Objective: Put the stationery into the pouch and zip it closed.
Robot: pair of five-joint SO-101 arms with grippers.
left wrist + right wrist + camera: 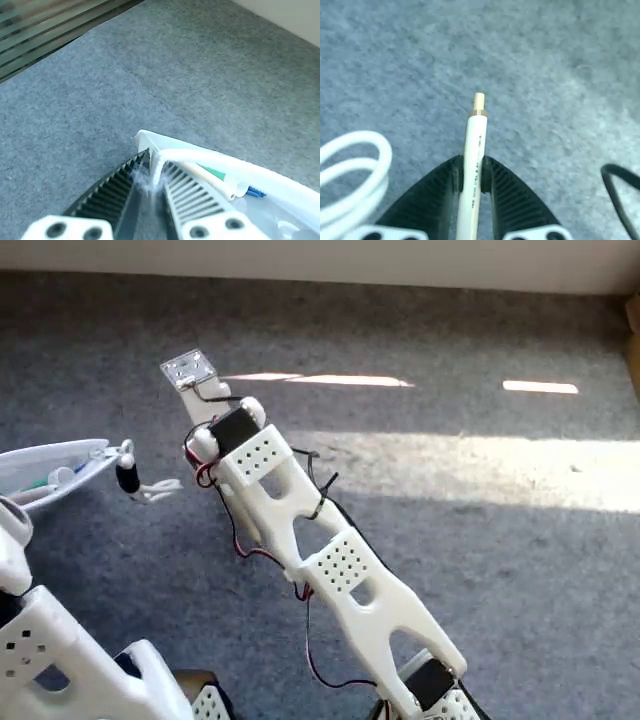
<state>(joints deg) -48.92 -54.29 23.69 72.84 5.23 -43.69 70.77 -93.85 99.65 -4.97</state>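
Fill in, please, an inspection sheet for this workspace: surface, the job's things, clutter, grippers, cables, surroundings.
Surface: grey carpet with sunlit patches.
Job's things: translucent pouch with stationery showing inside, white, green and blue; white pen with a gold tip, outside the pouch.
Clutter: small black piece with a white loop, beside the pouch's end; I cannot tell what it is.
Grippers: left gripper shut on the pouch's edge; right gripper shut on the white pen.
Cables: red and black wires along the middle arm; a black cable near the right gripper.
Surroundings: pale wall at the carpet's far edge; slatted panel.
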